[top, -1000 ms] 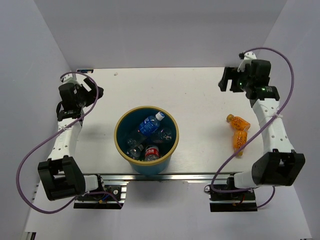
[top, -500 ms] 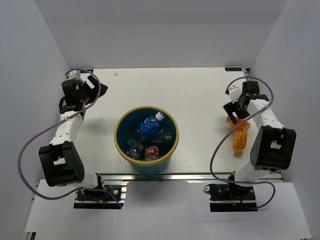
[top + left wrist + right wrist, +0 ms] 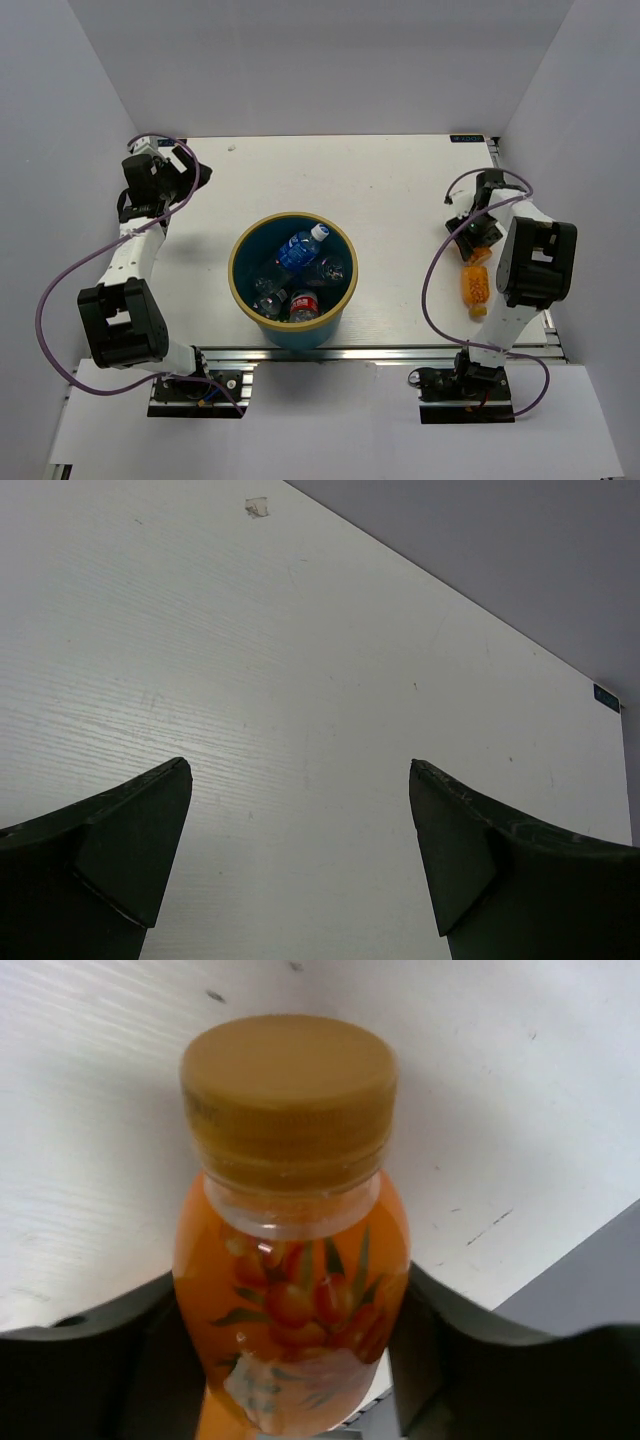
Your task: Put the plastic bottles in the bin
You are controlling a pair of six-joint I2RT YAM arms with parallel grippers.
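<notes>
In the right wrist view an orange bottle [image 3: 290, 1210] with a tan cap and a fruit label sits between my right gripper's [image 3: 292, 1305] fingers, which press on both its sides. From above, that right gripper [image 3: 478, 232] is low over the table at the right and covers this bottle. A second orange bottle [image 3: 476, 285] lies just in front of it. The teal bin [image 3: 236, 262] with a tan rim stands at centre front and holds several bottles, among them a blue-labelled one [image 3: 298, 248] and a red-labelled one [image 3: 303, 305]. My left gripper [image 3: 300, 770] is open over bare table at the far left [image 3: 190, 168].
The white table [image 3: 380, 190] is boxed in by grey walls at the back and both sides. Its right edge runs close beside the right gripper. A purple cable [image 3: 440, 270] loops off the right arm toward the bin side.
My right arm came down from the back right corner onto the farther orange bottle, and its fingers closed on it. The left arm shifted slightly toward the back left.
</notes>
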